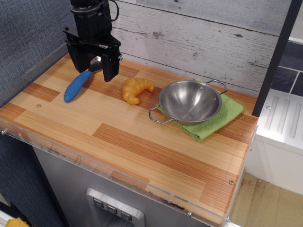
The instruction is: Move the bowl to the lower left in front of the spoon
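Note:
The shiny steel bowl [190, 100] with two wire loop handles sits on a green cloth [222, 116] at the right of the wooden counter. The spoon [78, 85] with a blue ribbed handle lies at the back left, its silver head partly hidden between the gripper's fingers. My black gripper [94, 70] hangs open and empty over the spoon's head, far left of the bowl.
An orange-yellow croissant [136, 89] lies between the spoon and the bowl. A grey plank wall runs along the back, a blue-grey wall on the left. The counter [123, 142] has a clear plastic front edge. A white unit [281, 127] stands at the right.

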Robot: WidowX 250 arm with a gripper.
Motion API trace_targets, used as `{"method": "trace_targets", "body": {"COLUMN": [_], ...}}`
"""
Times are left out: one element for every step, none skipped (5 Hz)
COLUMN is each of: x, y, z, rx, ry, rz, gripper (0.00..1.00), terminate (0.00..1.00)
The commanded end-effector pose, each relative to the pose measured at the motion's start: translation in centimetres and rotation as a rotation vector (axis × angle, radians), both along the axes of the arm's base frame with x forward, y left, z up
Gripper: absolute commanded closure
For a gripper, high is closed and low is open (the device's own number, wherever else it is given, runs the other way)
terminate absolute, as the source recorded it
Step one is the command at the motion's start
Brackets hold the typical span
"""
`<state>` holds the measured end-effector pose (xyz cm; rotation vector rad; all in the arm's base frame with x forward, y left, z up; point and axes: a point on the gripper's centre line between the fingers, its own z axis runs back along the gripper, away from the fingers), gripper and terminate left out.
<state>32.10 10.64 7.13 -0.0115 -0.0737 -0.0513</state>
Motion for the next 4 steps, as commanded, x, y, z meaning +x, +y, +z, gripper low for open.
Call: {"method": "trace_targets", "body": {"x": [0.0,1.8,2.8,4.0], "y": [0.0,-2.7,-6.0,-8.6], "z": [0.0,-0.6,-1.0,-0.9], "rx": [0.000,-0.021,-0.029,-0.031], "ry": [0.000,0.006,0.004,-0.006], "rz": [0.000,-0.043,-0.103,-0.137], "gripper": [0.00,0.00,0.00,0.00], "terminate": [0.00,0.00,0.00,0.00]}}
